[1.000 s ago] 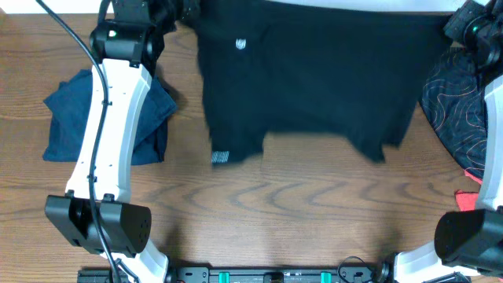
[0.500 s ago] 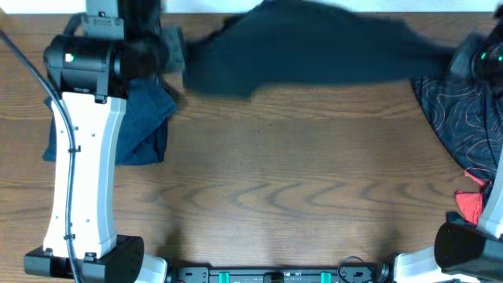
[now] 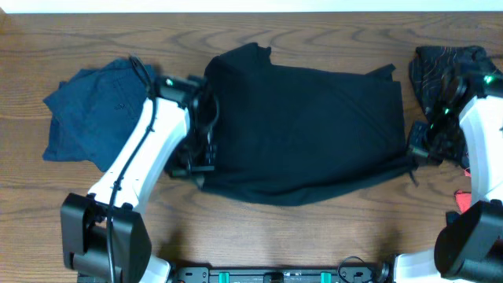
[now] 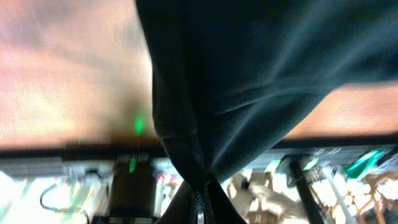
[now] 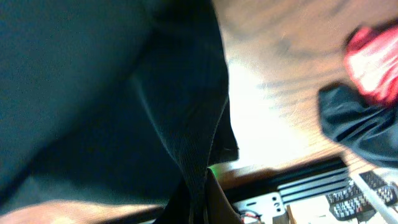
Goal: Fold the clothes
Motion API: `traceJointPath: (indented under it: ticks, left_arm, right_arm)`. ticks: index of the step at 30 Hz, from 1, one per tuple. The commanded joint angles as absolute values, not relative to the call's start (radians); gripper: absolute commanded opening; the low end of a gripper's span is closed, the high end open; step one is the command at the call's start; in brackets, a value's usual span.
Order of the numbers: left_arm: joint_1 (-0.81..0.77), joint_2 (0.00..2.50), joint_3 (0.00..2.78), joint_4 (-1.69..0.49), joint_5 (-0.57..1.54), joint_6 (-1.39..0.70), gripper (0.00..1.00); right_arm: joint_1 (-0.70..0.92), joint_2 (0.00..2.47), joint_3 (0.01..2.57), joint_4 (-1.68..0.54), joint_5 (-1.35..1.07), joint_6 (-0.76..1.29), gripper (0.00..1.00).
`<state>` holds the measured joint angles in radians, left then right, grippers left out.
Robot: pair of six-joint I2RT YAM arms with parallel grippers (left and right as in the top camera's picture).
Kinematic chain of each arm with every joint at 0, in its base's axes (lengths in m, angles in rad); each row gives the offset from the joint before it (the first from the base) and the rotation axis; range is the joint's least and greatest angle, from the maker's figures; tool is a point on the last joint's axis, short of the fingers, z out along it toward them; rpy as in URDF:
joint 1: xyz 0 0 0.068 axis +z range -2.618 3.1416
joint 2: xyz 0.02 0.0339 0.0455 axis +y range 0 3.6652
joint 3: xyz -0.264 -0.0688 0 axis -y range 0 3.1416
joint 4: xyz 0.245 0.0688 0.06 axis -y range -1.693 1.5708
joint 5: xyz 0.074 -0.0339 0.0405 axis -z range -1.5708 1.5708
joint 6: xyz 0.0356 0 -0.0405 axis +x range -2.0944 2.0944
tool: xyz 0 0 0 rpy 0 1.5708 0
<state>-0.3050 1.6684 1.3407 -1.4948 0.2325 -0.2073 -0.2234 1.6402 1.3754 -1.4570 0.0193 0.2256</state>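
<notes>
You are lowering the black T-shirt onto the middle of the bench (image 3: pixel 299 236) — both jaws still clamped on it — seemingly to get it fold-ready.

Middle: big garment (image 3: pixel 306 126) is plain black with no print showing; in both wrist views it reads dark teal-black with a fine woven texture. Left: navy piece (image 3: pixel 82 118) is plain dark blue. Top right: patterned piece (image 3: pixel 440 67) is dark navy with thin pale wavy lines. Right edge: red item (image 3: pixel 465 200) is solid bright red. The table (image 3: pixel 314 236) is brown wood with darker swirling grain. The left arm (image 3: pixel 137 161) and right arm (image 3: pixel 486 134) have white shells, black joints and small green lights.
</notes>
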Motion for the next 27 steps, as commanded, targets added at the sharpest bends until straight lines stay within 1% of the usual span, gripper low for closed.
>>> traceJointPath:
  ticks: [1,5,8,11,16,27]
  left_arm:
    - [-0.316,1.508,1.222,-1.505,0.227,-0.258,0.06]
    - [-0.314,1.349,1.166,-1.427,0.221,-0.276,0.06]
    - [-0.313,1.277,1.166,-1.268,0.216,-0.275,0.06]
    - [-0.313,1.264,1.166,-1.102,0.206,-0.275,0.06]
    - [-0.308,1.345,1.165,-0.905,0.015,-0.317,0.06]
    - [-0.181,1.667,1.165,-0.702,0.015,-0.32,0.06]
  right_arm:
    - [-0.223,1.507,1.274,-1.431,0.01,0.223,0.01]
    - [-0.222,1.452,1.24,-1.358,0.01,0.207,0.01]
    - [-0.221,1.455,1.24,-1.249,0.01,0.196,0.01]
    - [-0.221,1.475,1.24,-1.112,0.01,0.196,0.01]
    - [-0.221,1.547,1.24,-0.976,-0.009,0.197,0.01]
    - [-0.214,1.768,1.24,-0.766,-0.024,0.196,0.01]
